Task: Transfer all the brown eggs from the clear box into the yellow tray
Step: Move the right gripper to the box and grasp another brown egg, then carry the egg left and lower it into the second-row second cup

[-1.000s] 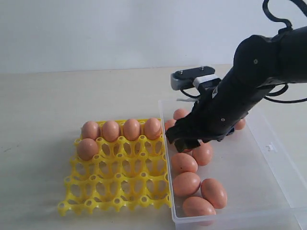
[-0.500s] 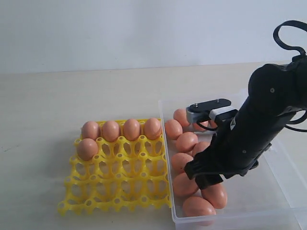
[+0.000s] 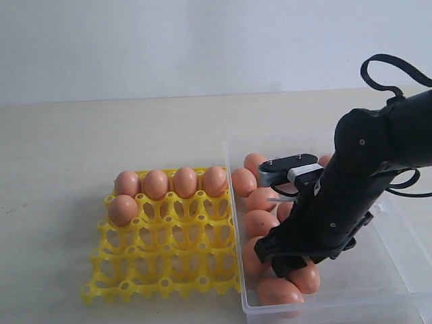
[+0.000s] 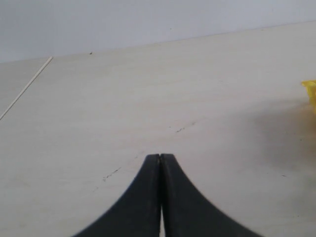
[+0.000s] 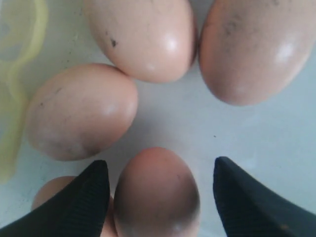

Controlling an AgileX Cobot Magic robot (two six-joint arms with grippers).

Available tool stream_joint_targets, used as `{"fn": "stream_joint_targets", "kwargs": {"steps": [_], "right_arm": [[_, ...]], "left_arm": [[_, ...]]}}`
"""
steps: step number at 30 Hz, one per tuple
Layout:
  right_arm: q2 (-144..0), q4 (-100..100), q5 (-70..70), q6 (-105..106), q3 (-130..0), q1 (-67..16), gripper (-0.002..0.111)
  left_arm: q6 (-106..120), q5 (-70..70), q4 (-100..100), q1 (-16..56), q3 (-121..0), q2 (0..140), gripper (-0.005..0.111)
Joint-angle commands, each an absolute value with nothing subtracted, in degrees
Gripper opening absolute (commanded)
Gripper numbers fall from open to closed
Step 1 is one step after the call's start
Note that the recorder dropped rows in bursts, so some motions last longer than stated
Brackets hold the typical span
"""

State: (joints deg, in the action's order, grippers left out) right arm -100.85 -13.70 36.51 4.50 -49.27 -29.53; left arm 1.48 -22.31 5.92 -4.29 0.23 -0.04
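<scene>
1. Yellow plastic lattice of round cups: in the outside view the tray (image 3: 162, 270) lies well to one side of the right gripper (image 3: 282, 262). Five brown eggs (image 3: 156, 183) sit in its cups. The gripper hangs low inside the clear box (image 3: 398, 226), among the loose eggs (image 3: 279, 291).
2. From the left wrist, the left gripper (image 4: 160, 157) is clenched on nothing, its tips touching above a bare pale table (image 4: 148, 98).
3. From the right wrist, the jaws stand released and wide. Ribbed black pads (image 5: 84, 197) flank one smooth, matte, oval egg (image 5: 155, 197) without touching it. Three speckled neighbours (image 5: 81, 111) crowd just beyond the tips.
4. Likely risks: a pad could nudge the egg half hidden behind it. An off-centre squeeze could make the rounded shell slip on the slick box floor, or crack.
</scene>
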Motion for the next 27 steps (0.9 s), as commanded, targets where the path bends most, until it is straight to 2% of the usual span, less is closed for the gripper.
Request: {"fn": "stream_joint_targets", "kwargs": {"steps": [1, 4, 6, 12, 13, 20, 27], "right_arm": [[-103.19, -13.58, 34.41, 4.88, -49.01, -29.25, 0.059], [-104.29, -13.58, 33.71, 4.88, -49.01, -29.25, 0.055], [-104.65, -13.58, 33.01, 4.88, -49.01, -29.25, 0.046], [-103.77, -13.36, 30.24, 7.52, -49.01, -29.25, 0.003], [-103.11, -13.36, 29.88, 7.84, -49.01, -29.25, 0.000], [-92.76, -11.63, 25.12, 7.95, -49.01, -29.35, 0.000], [-85.28, -12.47, 6.19, 7.95, -48.93, -35.56, 0.000]], "left_arm": [[1.34, -21.79, 5.90, -4.00, 0.00, 0.00, 0.000], [1.34, -21.79, 5.90, -4.00, 0.00, 0.00, 0.000], [1.34, -21.79, 5.90, -4.00, 0.00, 0.00, 0.000], [1.34, -21.79, 5.90, -4.00, 0.00, 0.00, 0.000], [1.34, -21.79, 5.90, -4.00, 0.00, 0.00, 0.000], [1.16, -21.79, 5.90, -4.00, 0.00, 0.00, 0.000], [1.34, -21.79, 5.90, -4.00, 0.00, 0.00, 0.000]]}}
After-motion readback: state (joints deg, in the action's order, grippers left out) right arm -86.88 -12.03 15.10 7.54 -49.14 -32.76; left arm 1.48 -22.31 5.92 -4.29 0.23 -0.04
